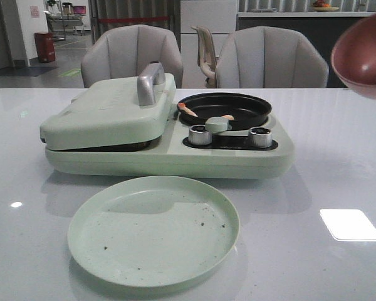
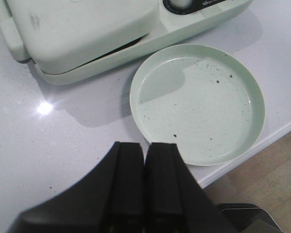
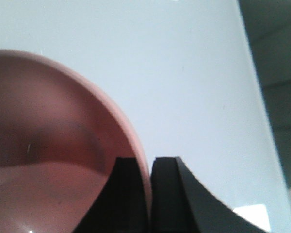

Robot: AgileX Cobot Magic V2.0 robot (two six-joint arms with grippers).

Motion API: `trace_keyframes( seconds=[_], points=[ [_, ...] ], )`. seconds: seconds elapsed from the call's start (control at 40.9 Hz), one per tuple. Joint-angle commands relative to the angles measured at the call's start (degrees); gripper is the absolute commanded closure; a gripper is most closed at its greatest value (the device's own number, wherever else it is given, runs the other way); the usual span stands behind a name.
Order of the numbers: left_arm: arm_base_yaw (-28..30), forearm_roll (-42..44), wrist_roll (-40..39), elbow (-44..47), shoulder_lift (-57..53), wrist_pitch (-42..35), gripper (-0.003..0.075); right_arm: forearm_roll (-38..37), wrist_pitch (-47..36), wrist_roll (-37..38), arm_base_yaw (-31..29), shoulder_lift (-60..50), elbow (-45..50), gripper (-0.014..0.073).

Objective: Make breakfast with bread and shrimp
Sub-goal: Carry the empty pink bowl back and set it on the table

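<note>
My right gripper (image 3: 144, 194) pinches the pink bowl (image 1: 363, 56) rim; I should lower it level toward the table's right edge. Left gripper (image 2: 144, 194) is clenched empty.

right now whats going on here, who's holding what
The right gripper is pinching the rim of a pink bowl held up in the air to the right of the green breakfast maker. Shrimp lie in its black pan; its sandwich lid is down. The left gripper is shut and empty above the table near the empty green plate.
</note>
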Motion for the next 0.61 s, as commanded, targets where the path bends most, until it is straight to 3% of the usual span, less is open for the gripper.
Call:
trace_keyframes(
  seconds=[0.0, 0.122, 0.269, 0.587],
  points=[
    [-0.5, -0.7, -0.4, -1.6, -0.6, -4.1, 0.0620, 12.3, -3.5, -6.4, -5.9, -3.9, 2.3, 0.0550],
    [-0.5, -0.7, -0.4, -1.6, -0.6, -4.1, 0.0620, 29.3, -5.0, -20.4, -11.5, -3.8, 6.4, 0.0550],
    [-0.5, -0.7, -0.4, -1.6, -0.6, -4.1, 0.0620, 40.8, -6.5, -32.2, -13.9, -3.8, 9.1, 0.0550],
    [-0.5, -0.7, -0.4, -1.6, -0.6, -4.1, 0.0620, 38.4, -10.6, -33.7, -14.0, -3.6, 9.5, 0.0550]
  ],
)
